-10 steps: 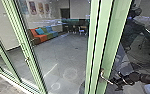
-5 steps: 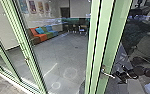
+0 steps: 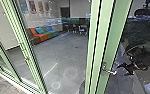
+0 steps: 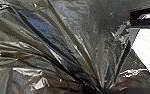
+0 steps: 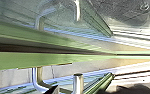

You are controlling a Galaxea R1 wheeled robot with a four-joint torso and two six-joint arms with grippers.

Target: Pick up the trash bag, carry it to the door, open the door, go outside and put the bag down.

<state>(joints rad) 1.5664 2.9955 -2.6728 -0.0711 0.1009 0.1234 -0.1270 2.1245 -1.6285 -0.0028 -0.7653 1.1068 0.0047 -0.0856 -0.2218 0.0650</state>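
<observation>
Along the green-framed door, the metal lever handle points right, nearly level. Just right of its end is my right gripper, fingers apart and nothing visible between them. The right wrist view has the handle close by, with a dark fingertip beside its bent bar; the door edge runs across. The dark, shiny trash bag is large in the left wrist view, its folds drawn together where my left gripper is shut on it, the fingers mostly hidden.
Behind the glass are a grey floor, a row of colourful seats and chairs farther back. Another green frame post stands left, with paving at the lower left. Dark reflections cover the right-hand glass.
The lever has come up from a downward slant to nearly level. My right gripper has moved up and right, from touching the lever to just off its end.
</observation>
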